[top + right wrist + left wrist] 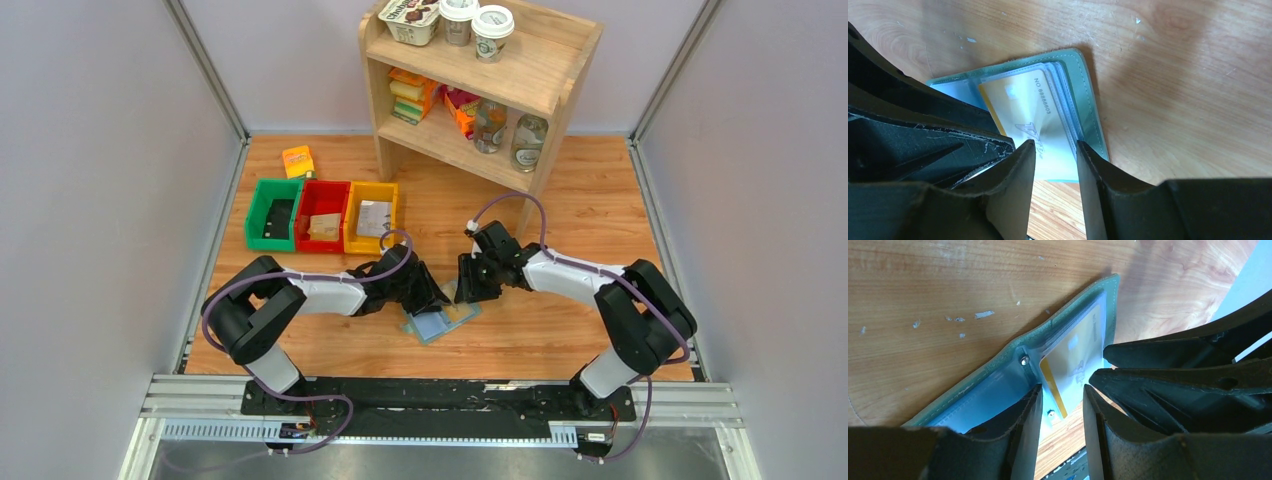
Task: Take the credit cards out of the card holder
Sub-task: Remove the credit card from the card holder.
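Note:
The sage-green card holder (441,323) lies open and flat on the wooden table between the two arms. In the left wrist view its blue-grey inner panel (983,397) and clear sleeves show. A yellow and white credit card (1025,105) sits in the top sleeve, also seen as the credit card (1073,357) in the left wrist view. My left gripper (1062,389) hovers open over the holder's fold, one finger over the left panel. My right gripper (1054,144) stands open over the card's lower edge, tips close to the left gripper's. Nothing is between either pair of fingers.
Green (273,213), red (322,214) and yellow (371,216) bins stand in a row at the back left, with an orange packet (298,160) behind them. A wooden shelf (470,85) with cups, jars and packets stands at the back centre.

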Controlling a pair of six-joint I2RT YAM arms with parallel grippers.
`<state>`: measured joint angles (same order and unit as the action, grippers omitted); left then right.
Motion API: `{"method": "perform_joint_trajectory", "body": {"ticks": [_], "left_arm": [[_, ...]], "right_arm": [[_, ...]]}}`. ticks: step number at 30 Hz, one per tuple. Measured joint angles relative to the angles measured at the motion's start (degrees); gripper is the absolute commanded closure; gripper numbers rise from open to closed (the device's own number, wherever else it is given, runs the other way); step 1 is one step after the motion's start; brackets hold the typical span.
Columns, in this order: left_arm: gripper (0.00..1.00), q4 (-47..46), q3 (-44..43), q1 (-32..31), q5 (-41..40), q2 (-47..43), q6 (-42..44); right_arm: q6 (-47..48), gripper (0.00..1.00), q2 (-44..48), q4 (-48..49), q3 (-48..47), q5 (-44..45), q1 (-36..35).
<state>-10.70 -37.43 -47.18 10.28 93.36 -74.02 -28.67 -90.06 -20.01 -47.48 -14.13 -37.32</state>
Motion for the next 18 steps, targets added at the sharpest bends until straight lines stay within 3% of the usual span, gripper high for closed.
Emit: {"method": "perform_joint_trajectory", "body": {"ticks": [6, 10, 18], "left_arm": [[0.59, -0.3, 0.3, 0.0, -0.3, 0.0, -0.9], [0.71, -1.4, 1.5, 0.0, -0.8, -0.7, -1.2], [0.79, -7.1, 5.9, -0.2, -2.8, -5.2, -1.4]], "right_arm": [[-0.5, 0.60, -0.1, 2.6, 1.5, -1.7, 0.5], [-1.3, 0.61, 0.6, 4.2, 2.8, -2.5, 0.5], [-2.8, 0.61, 1.1, 5.6, 4.3, -3.0, 0.5]]}}
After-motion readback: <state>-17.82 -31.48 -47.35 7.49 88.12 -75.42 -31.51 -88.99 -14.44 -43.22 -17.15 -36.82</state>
